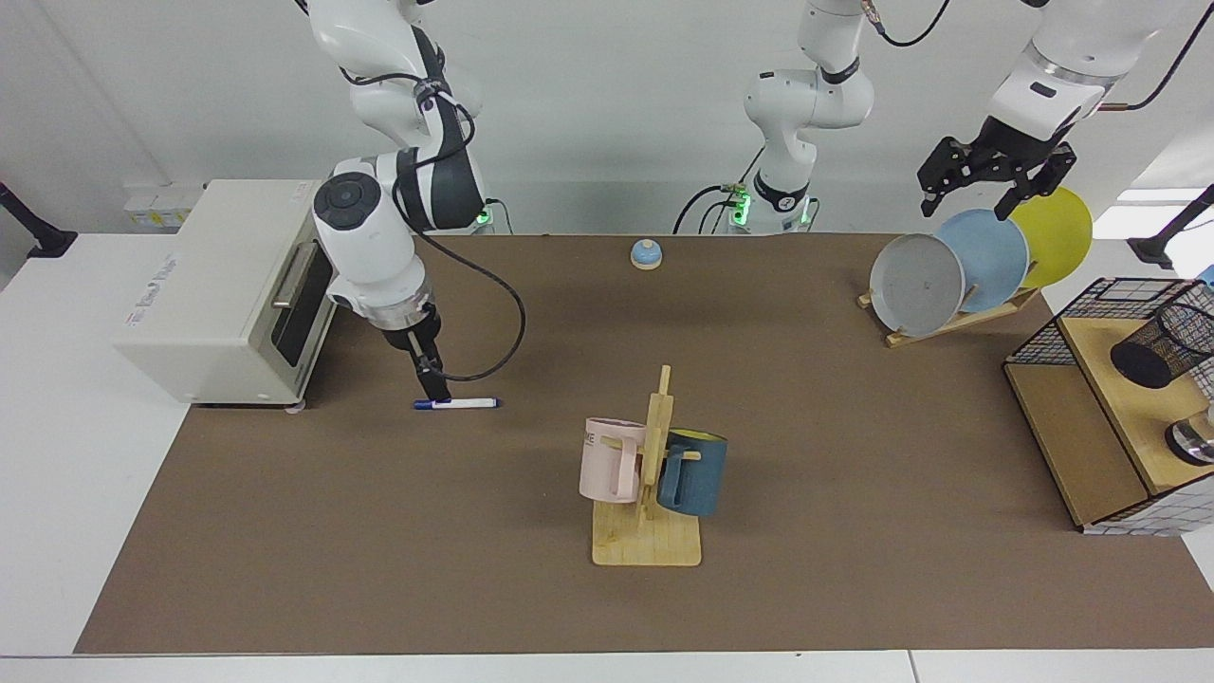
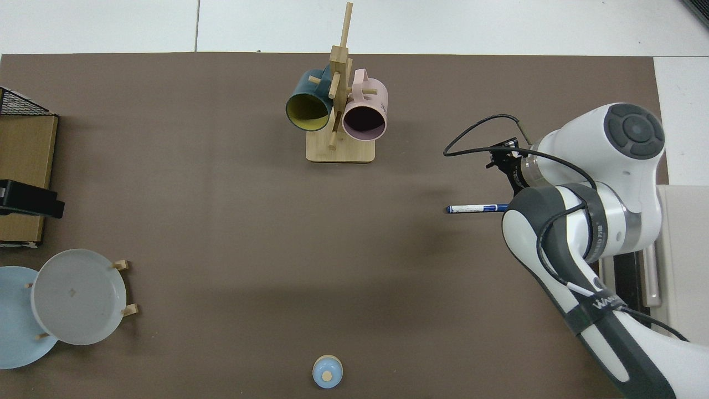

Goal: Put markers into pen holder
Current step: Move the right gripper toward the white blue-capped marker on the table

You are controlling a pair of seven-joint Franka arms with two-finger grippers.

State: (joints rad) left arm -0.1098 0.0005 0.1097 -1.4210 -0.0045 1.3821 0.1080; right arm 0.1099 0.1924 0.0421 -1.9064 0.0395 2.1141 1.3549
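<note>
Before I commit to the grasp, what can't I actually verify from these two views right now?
- Right gripper, still above the marker: the facing view shows it edge-on, and in the top view the arm partly covers it, so alignment is unconfirmed.
- Marker's end nearest the toaster oven: in the top view, hidden under the arm.
- Pen holder: cut by the facing view's edge, outside the top view; contents unreadable.
- Left gripper, waiting above the plates: only partly in the top view.

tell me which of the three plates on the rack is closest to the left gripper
The yellow plate, rearmost in the wooden rack. The left gripper hangs just above its top edge; the blue plate and grey plate sit further forward and lower.
</note>
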